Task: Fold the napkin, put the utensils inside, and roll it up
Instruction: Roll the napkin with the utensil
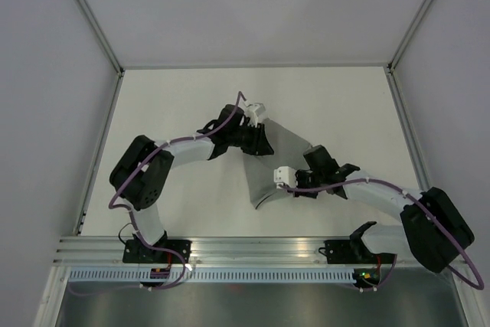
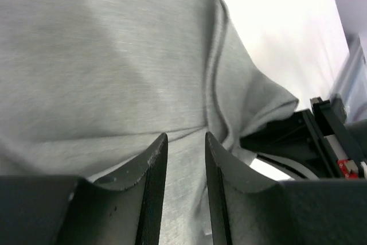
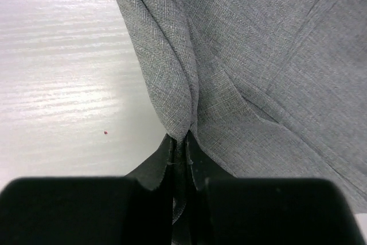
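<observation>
On the table [image 1: 176,97], the left gripper [image 2: 185,136] hangs low over the napkin's [image 1: 289,149] far end, its jaws part open, cloth showing through the gap and nothing held. The napkin lies rumpled mid-table between both arms. The right gripper [image 3: 180,143] is clamped tight on a bunched fold at the near end. With one end free, a pull could drag the whole sheet or crease it askew, and the layered fold may slip out. No utensils show
</observation>
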Controlling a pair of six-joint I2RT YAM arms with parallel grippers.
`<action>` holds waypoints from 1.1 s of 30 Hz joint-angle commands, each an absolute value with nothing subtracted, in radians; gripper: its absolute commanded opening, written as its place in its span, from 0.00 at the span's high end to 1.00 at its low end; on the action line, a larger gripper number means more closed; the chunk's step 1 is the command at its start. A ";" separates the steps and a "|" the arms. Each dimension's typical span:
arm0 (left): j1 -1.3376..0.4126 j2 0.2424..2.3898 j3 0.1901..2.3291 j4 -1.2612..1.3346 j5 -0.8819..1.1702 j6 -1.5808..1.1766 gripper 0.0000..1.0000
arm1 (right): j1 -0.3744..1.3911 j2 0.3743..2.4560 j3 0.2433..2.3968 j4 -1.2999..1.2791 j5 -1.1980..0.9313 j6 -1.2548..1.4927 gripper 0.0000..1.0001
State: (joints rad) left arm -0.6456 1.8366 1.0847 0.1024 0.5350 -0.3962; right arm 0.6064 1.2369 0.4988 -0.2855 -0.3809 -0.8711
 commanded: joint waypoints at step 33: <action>-1.164 1.537 0.810 0.390 -0.364 0.399 0.52 | 0.164 2.141 1.215 -1.167 -0.854 -1.212 0.99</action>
